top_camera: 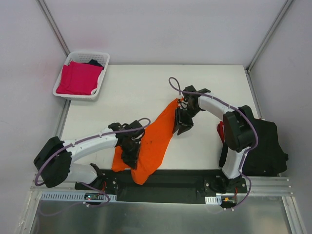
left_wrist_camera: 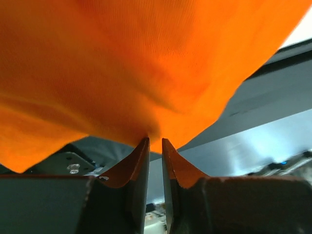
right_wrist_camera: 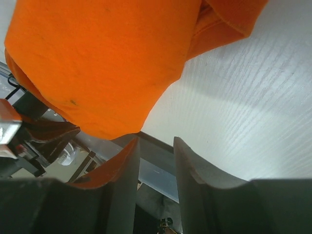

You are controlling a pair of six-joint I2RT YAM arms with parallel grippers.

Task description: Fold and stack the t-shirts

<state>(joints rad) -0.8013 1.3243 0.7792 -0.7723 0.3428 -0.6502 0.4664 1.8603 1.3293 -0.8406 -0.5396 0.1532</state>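
An orange t-shirt (top_camera: 156,139) lies crumpled in a diagonal strip on the white table (top_camera: 146,87), its lower end hanging over the near edge. My left gripper (top_camera: 129,158) sits on its lower left part. In the left wrist view its jaws (left_wrist_camera: 155,140) stand a narrow gap apart, with the orange cloth (left_wrist_camera: 122,63) right at the tips. My right gripper (top_camera: 181,126) is open beside the shirt's upper end. Nothing lies between its jaws (right_wrist_camera: 155,139), and the orange cloth (right_wrist_camera: 97,58) is just past them. A magenta-pink t-shirt (top_camera: 78,78) lies in the basket. Black t-shirts (top_camera: 265,146) are piled at the right edge.
The white lattice basket (top_camera: 87,52) stands at the table's far left corner, with a dark cloth (top_camera: 95,62) behind the pink shirt. A red bit (top_camera: 220,131) shows beside the right arm's column. Metal rails run along the table's near edge.
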